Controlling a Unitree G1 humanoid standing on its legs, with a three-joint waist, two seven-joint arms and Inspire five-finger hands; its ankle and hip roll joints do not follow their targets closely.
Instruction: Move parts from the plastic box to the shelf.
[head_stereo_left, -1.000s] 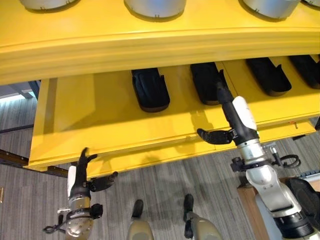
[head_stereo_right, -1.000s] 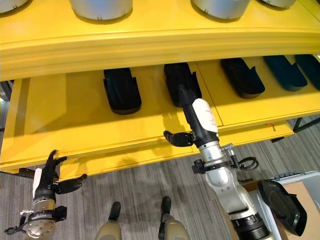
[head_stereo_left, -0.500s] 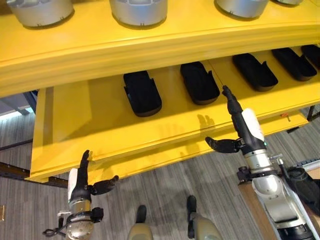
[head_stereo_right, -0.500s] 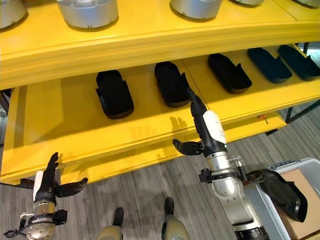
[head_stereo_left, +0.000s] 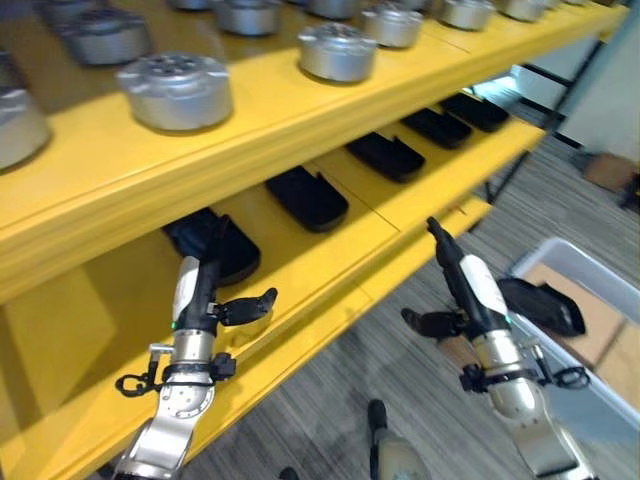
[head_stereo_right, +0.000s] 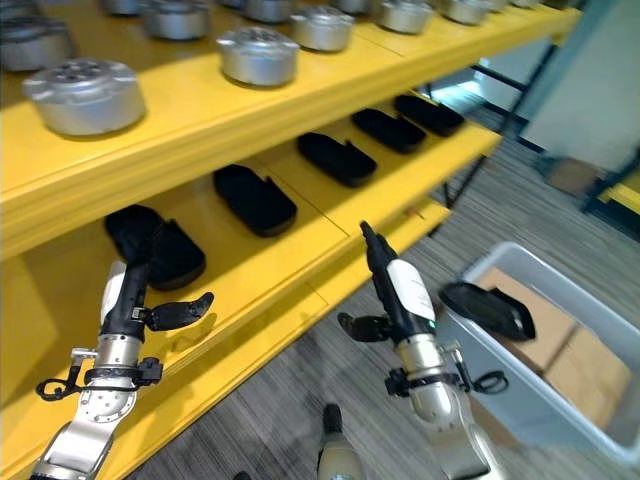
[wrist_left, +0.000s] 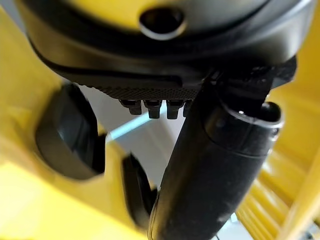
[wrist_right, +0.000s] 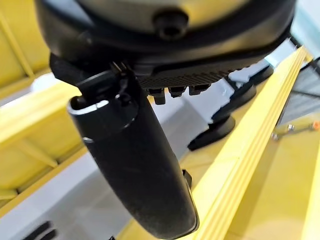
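A yellow shelf (head_stereo_left: 330, 255) carries a row of black parts (head_stereo_left: 307, 197) on its lower level. Another black part (head_stereo_right: 487, 308) lies in the grey plastic box (head_stereo_right: 530, 395) on the floor to the right. My left hand (head_stereo_left: 200, 292) is open, fingers straight up and thumb out, in front of the leftmost black part (head_stereo_right: 155, 245), holding nothing. My right hand (head_stereo_right: 395, 290) is open too, fingers pointing up, over the floor between the shelf's front edge and the box. The left wrist view shows my thumb (wrist_left: 215, 165) and black parts (wrist_left: 70, 135) beyond it.
Several round silver parts (head_stereo_left: 175, 90) stand along the shelf's upper level. Cardboard (head_stereo_right: 560, 350) lies inside the box beside the black part. Grey floor (head_stereo_left: 330, 400) runs between the shelf and the box.
The camera has swung right, bringing the plastic box into view. My right hand has drawn back from the shelf to above the floor. My left hand has risen to the lower level.
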